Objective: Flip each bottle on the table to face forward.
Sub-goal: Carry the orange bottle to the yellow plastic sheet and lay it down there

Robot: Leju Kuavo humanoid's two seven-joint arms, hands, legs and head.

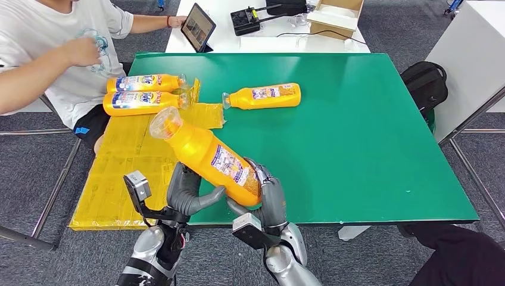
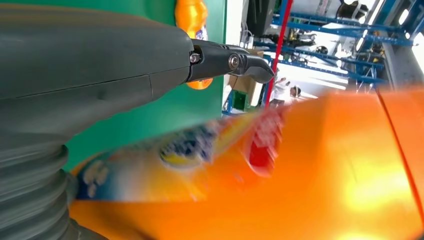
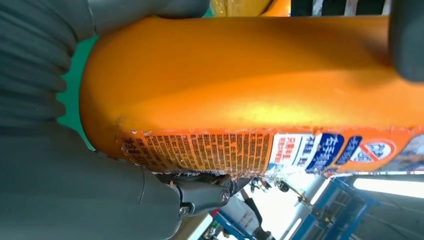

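Head view: tilted bottle (image 1: pixel 208 156) between both robot hands.

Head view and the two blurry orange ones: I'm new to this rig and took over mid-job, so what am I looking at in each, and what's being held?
The head view looks down from high on a two-armed humanoid. Its left hand and right hand both hold one tilted orange bottle over the near edge of the green table, cap end pointing away and up.

The other two pictures come from cameras at the wrists, so they are turned and very close. In the left wrist view, the grey bulk is the left hand, with the bottle's blurred label under it. The right wrist view shows the bottle's side and small print, gripped by the right hand.

On the table lie three more bottles, two of them beside a seated person, and yellow sheets.
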